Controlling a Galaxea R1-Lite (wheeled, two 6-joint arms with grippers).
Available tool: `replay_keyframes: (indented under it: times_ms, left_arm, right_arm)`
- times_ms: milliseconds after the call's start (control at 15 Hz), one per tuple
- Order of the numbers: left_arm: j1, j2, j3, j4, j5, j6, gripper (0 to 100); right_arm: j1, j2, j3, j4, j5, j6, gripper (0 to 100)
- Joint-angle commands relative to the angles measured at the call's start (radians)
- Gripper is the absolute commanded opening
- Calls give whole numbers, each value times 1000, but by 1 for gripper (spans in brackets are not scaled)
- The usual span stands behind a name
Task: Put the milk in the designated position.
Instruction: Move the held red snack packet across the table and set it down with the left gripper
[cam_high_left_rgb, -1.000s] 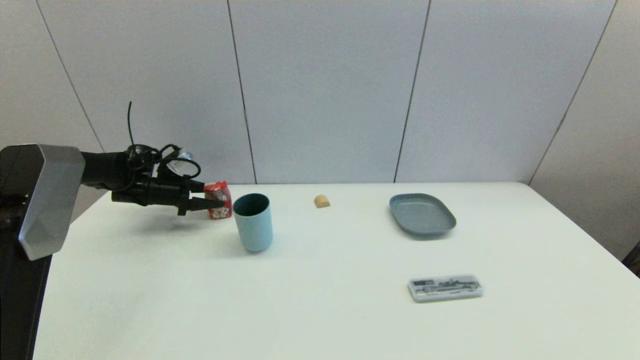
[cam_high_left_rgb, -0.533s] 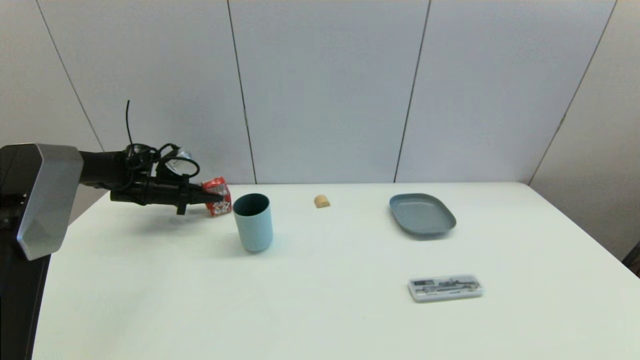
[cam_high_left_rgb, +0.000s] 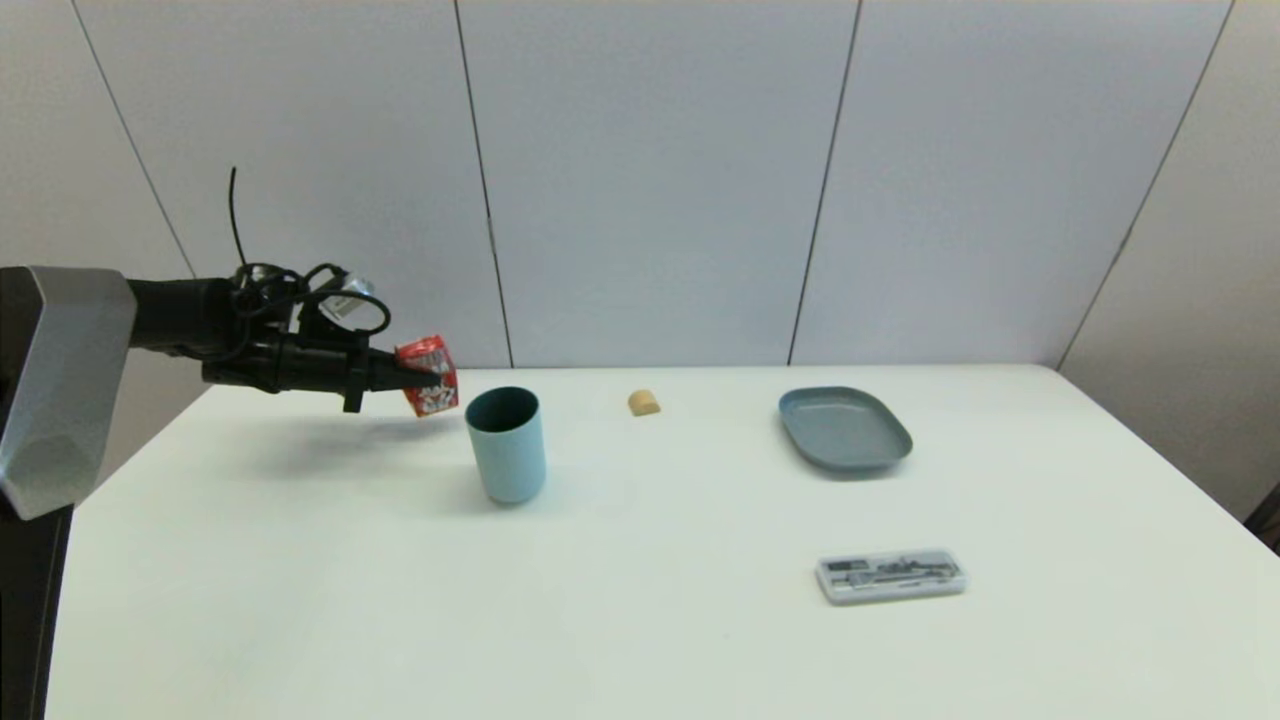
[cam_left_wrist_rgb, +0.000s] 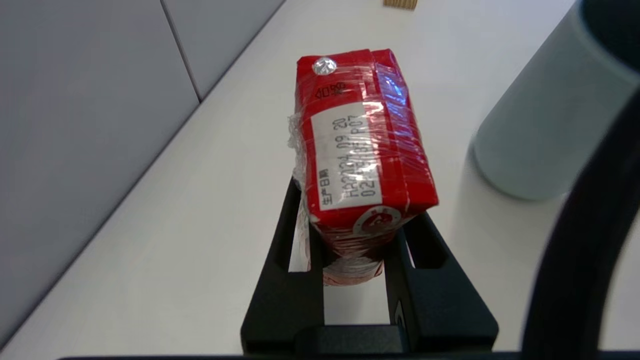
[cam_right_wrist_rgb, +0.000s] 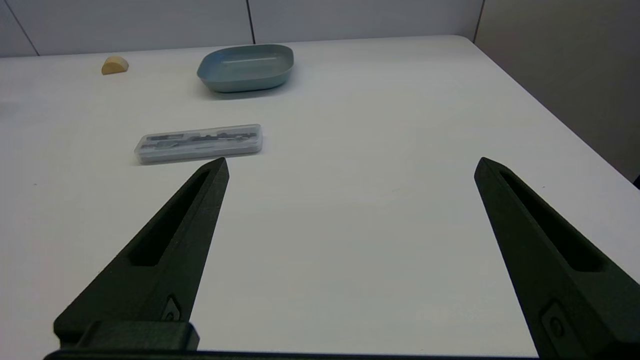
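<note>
The milk (cam_high_left_rgb: 429, 376), a small red carton with white print, hangs tilted above the table's far left, held between the fingers of my left gripper (cam_high_left_rgb: 418, 378). The left wrist view shows the milk (cam_left_wrist_rgb: 362, 150) from its top, with a white date label, clamped low between the two black fingers (cam_left_wrist_rgb: 295, 270) of the left gripper (cam_left_wrist_rgb: 352, 250). The light-blue cup (cam_high_left_rgb: 506, 444) stands just right of the carton, apart from it. My right gripper (cam_right_wrist_rgb: 350, 167) is parked out of the head view, open above bare table.
A small tan block (cam_high_left_rgb: 644, 403) lies past the cup toward the back. A grey-blue plate (cam_high_left_rgb: 845, 430) sits at the back right, and a clear flat case (cam_high_left_rgb: 890, 576) lies nearer the front right. The cup (cam_left_wrist_rgb: 545, 115) is close beside the held carton.
My left gripper has lifted the milk off the table and drawn it slightly left, tilting it. The cup and other things have not moved.
</note>
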Motion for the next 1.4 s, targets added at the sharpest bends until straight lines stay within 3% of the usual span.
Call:
replay_keyframes:
  times_ms: [67,533,800,1133,1400]
  left_arm:
    - [-1,-126,0,7,12,-31,0]
    - [-125,-313,2,5,26,-204,0]
    - [-250,-374,3,4,124,-281,0]
    - [-418,-485,104,-15,406,-499,0]
    - [-592,-600,284,-130,796,-812,0]
  right_arm:
    - [0,2,0,0,0,0,100]
    - [0,2,0,0,0,0,100]
    - [0,2,0,0,0,0,100]
    - [0,2,0,0,0,0,100]
    - [0,2,0,0,0,0,100]
